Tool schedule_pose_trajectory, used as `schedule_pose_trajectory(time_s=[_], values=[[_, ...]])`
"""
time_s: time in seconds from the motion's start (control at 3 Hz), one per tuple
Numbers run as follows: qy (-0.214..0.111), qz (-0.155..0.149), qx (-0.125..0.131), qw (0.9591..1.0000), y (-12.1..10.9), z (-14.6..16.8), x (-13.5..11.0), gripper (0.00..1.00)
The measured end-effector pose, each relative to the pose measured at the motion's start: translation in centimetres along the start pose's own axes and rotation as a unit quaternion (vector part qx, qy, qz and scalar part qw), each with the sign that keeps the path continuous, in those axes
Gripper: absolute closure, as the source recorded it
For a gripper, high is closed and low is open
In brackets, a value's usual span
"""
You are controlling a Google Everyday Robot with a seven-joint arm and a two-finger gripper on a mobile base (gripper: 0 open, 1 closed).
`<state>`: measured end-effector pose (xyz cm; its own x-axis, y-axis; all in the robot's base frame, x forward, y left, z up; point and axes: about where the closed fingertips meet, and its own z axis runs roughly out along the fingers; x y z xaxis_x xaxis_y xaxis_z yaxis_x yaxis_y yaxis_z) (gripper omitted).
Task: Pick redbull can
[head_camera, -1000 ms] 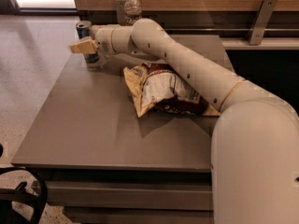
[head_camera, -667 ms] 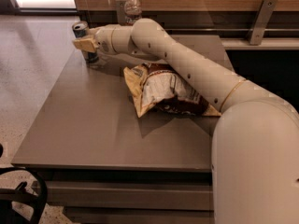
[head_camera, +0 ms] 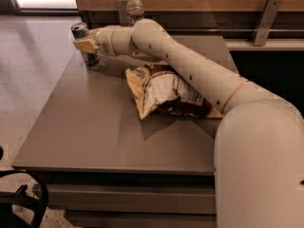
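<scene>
Grey table, three things on it: the redbull can is tilted at the far left corner, right at the jaws of the gripper. A crumpled snack bag lies mid-table, well right of the jaws and nearer the camera.

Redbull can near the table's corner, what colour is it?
The redbull can is dark blue with a silver top, camera view; the tool is at its middle.
</scene>
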<state>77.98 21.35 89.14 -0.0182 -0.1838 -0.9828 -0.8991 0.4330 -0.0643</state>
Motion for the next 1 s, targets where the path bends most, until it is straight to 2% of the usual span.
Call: schedule_pose_trajectory(time_s=[0.33,1.0], values=[[0.0,0.0,-0.001,1.0,0.1,0.1,0.0,1.0],[-0.021,-0.03,-0.014,0.9992,0.3,-4.6,-5.7,1.0]])
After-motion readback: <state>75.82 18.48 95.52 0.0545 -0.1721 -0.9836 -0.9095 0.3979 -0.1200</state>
